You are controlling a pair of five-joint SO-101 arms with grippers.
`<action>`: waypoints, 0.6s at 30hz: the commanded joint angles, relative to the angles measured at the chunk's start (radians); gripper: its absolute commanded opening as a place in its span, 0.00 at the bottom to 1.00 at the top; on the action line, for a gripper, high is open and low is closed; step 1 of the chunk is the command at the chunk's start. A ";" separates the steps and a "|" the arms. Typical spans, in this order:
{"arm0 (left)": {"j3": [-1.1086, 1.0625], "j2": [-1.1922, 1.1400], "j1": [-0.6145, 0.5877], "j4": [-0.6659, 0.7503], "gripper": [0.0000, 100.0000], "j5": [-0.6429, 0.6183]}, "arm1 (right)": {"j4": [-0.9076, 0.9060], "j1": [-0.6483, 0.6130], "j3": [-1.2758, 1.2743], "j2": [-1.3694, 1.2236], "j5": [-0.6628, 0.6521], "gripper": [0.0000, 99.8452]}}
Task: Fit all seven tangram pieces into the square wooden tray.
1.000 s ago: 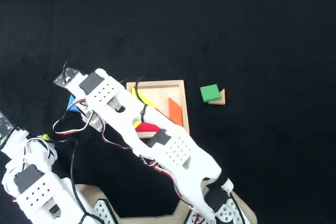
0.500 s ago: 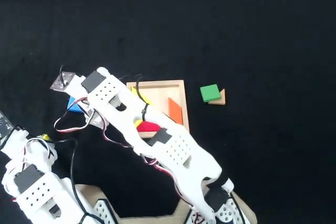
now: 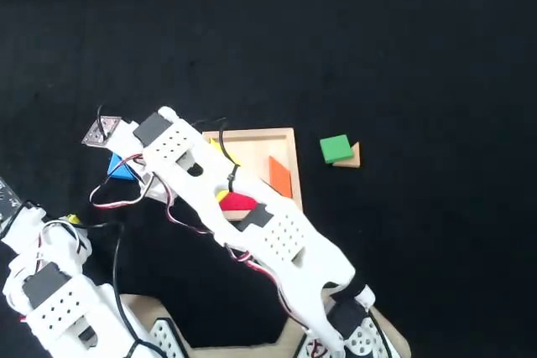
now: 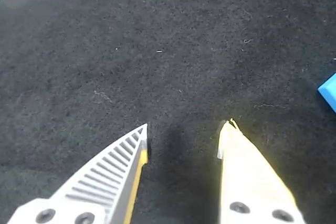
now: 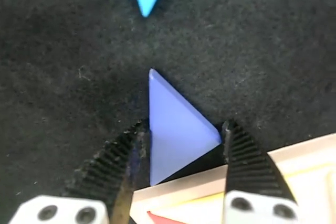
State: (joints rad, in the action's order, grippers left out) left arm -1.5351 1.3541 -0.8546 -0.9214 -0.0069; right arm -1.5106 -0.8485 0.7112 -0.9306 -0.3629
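Even overhead light washes the black cloth [image 3: 419,56], which swallows most shadows. The white right arm [image 3: 285,245] gleams brightest toward five o'clock; a soft shadow rims the purple triangle [image 5: 173,129] below its gripper [image 5: 184,125].

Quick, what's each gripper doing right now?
Left gripper: open, empty, over the black cloth.
Right gripper: open, fingers either side of the violet triangle beside the tray; a firm grip cannot be told.

We count one tray [image 3: 252,132], seven pieces — yellow [image 3: 216,148], orange [image 3: 280,175], red [image 3: 239,202], green [image 3: 336,147], tan [image 3: 352,158], light blue [image 3: 120,168], violet-blue [image 5: 176,129] — and two arms [image 3: 268,236] [image 3: 50,295].
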 commanded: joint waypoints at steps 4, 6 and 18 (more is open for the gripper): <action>0.007 0.011 0.013 0.017 0.22 0.009 | 0.021 0.018 0.022 -0.013 -0.014 0.13; 0.007 0.011 0.013 0.017 0.22 0.009 | 0.023 0.021 0.022 -0.013 -0.014 0.12; 0.007 0.011 0.013 0.017 0.22 0.008 | -0.066 0.074 0.179 -0.010 0.014 0.04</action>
State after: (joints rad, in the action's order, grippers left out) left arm -1.5351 1.3541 -0.8546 -0.9214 -0.0069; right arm -1.5305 -0.8025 0.7971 -0.9536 -0.3629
